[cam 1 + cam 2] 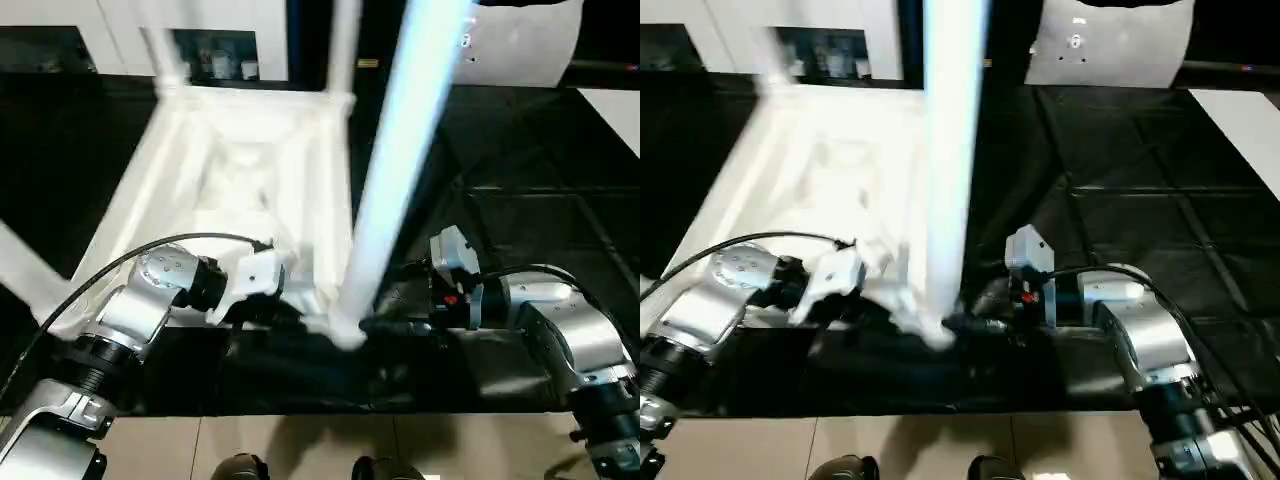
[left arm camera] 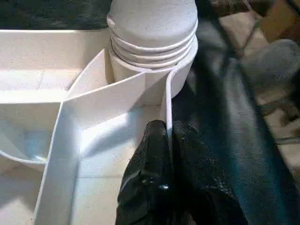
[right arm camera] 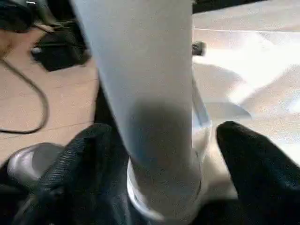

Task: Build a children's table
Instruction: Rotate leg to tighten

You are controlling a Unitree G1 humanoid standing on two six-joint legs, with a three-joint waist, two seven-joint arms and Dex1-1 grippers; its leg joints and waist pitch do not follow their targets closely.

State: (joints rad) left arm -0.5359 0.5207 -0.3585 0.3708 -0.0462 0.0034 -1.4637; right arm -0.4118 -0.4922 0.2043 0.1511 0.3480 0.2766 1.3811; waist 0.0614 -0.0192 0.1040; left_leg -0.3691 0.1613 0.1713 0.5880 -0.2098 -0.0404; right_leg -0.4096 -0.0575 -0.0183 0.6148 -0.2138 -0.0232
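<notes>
The white table top (image 1: pixel 230 170) lies upside down on a black mat, ribbed underside up. A long white leg (image 1: pixel 400 170) rises from its near right corner socket (image 2: pixel 185 70), and its ringed base (image 2: pixel 152 28) sits in that socket. Other legs stand at the far corners (image 1: pixel 343 50) and at the near left (image 1: pixel 20 265). My left gripper (image 2: pixel 168 136) is shut on the thin rim wall (image 2: pixel 167 103) just beside the socket. The right gripper (image 3: pixel 166 133) is open around the leg's base: both fingers stand slightly off.
The black mat (image 1: pixel 520 200) spreads to the right and ends near a tiled floor (image 1: pixel 300 445), where two shoe tips (image 1: pixel 240 468) show. A white cabinet (image 1: pixel 60 20) stands behind, and a pale panel (image 1: pixel 520 50) at the back right.
</notes>
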